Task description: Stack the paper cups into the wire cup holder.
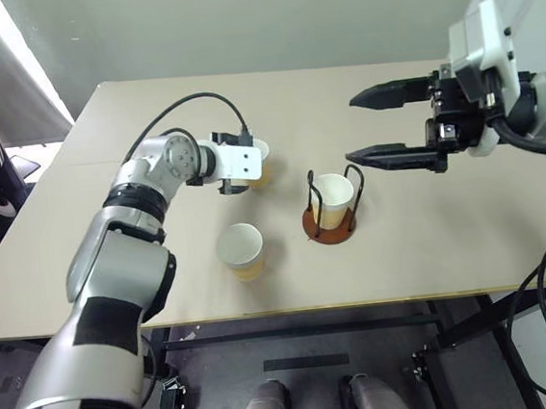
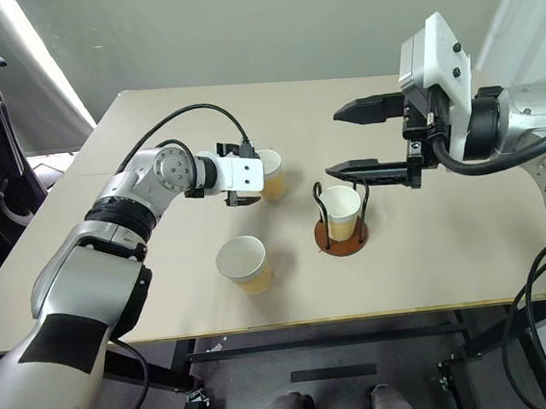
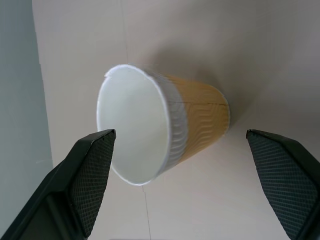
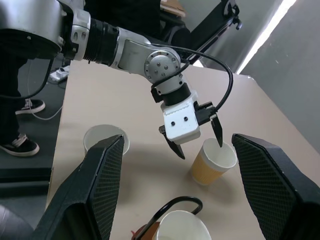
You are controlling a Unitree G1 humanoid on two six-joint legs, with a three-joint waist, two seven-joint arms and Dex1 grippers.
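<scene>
Head views overhead; wrist views close, perhaps overlapping

The left arm reaches forward over the desk from its near left corner, elbow bent, the wrist turned toward the desk's middle. Its left tool (image 2: 252, 189) tips downward, the two black fingers (image 4: 176, 147) spread wide apart and holding nothing, one finger on either side of an open gap. The right arm comes in from the desk's right edge, held high above the surface. The right tool (image 1: 370, 127) points level toward the left, its fingers parted, one above the other, empty.
</scene>
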